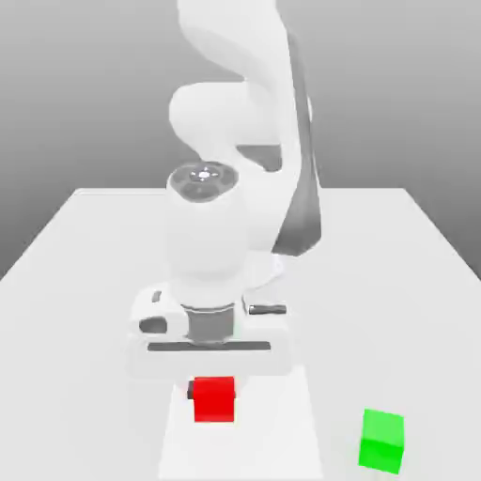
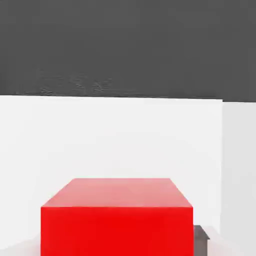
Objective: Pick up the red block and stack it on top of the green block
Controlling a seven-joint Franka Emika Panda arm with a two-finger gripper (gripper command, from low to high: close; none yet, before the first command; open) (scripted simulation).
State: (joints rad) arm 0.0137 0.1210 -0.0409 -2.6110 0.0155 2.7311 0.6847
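Observation:
The red block [image 1: 214,399] is a small plain cube near the front of the white table [image 1: 404,282], directly under my hand. My gripper [image 1: 214,393] is lowered over it, with dark fingers [image 1: 191,389] against its sides, shut on it. In the hand view the red block [image 2: 117,217] sits close up, with a grey finger pad [image 2: 201,239] at one side. The block is held up above the table. The green block [image 1: 381,440] stands alone on the table, off toward the exterior view's right and a little nearer the front edge.
The white arm's body and base [image 1: 254,188] rise behind the hand at the table's middle. Bare tabletop lies between the two blocks.

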